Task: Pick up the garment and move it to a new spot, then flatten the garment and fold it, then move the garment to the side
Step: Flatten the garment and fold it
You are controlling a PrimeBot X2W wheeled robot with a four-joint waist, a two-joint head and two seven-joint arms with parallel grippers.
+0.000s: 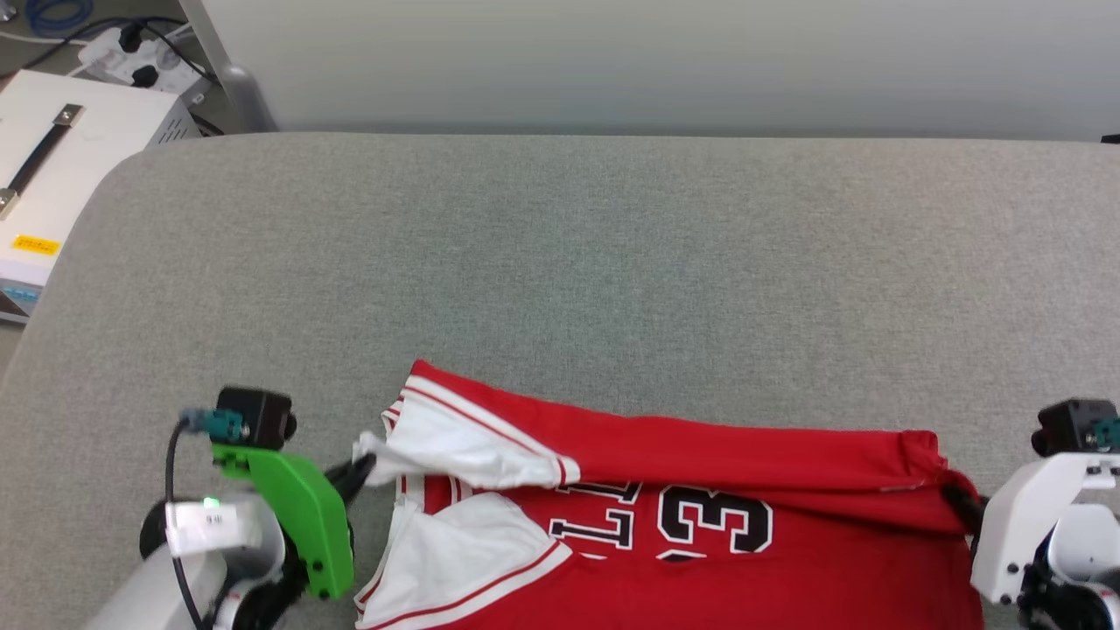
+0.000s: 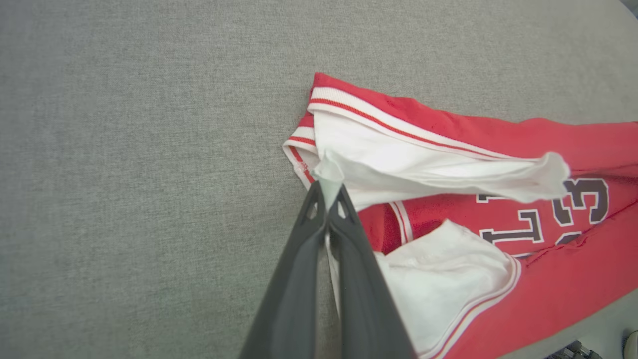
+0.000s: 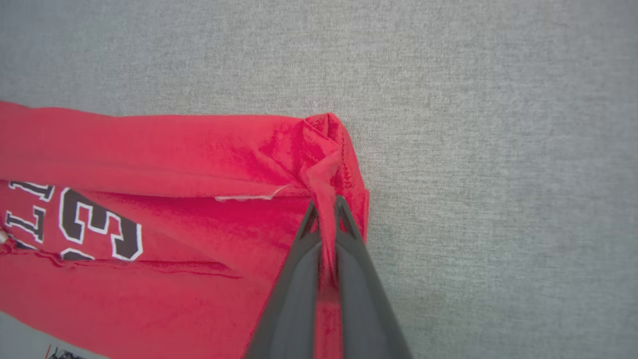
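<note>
**A:** Where is the garment (image 1: 787,490) lying?

**B:** Along the near edge of the grey fabric-covered desk (image 1: 560,262), stretched crosswise between the two arms; a band of the red body is folded over, so its far edge runs as a fairly straight line; black digits and letters with white outlines show just below that band; the nearest part runs off the bottom of the head view.

**A:** And the left claw (image 1: 357,477)?

**B:** Clenched on the garment; in the left wrist view its dark fingers (image 2: 299,279) are pressed together, with a tip of the upper white sleeve (image 2: 423,164) pinched between them; that sleeve is raised off the layer beneath and drawn out away from the lettering; a second white sleeve (image 2: 438,269) with red-and-white trim lies just beside it, nearer the desk's edge.

**A:** The right claw (image 1: 958,503)?

**B:** Also clenched, grasping the red corner at the garment's other end; the right wrist view shows a bunched twist of red cloth caught between the fingertips, with creases fanning out from the grip.

**A:** Anything off the desk?

**B:** A white box (image 1: 52,157) with a black handle past the far left corner; a power strip (image 1: 140,61) with plugs behind it; a pale wall (image 1: 656,61) along the far side.
</note>
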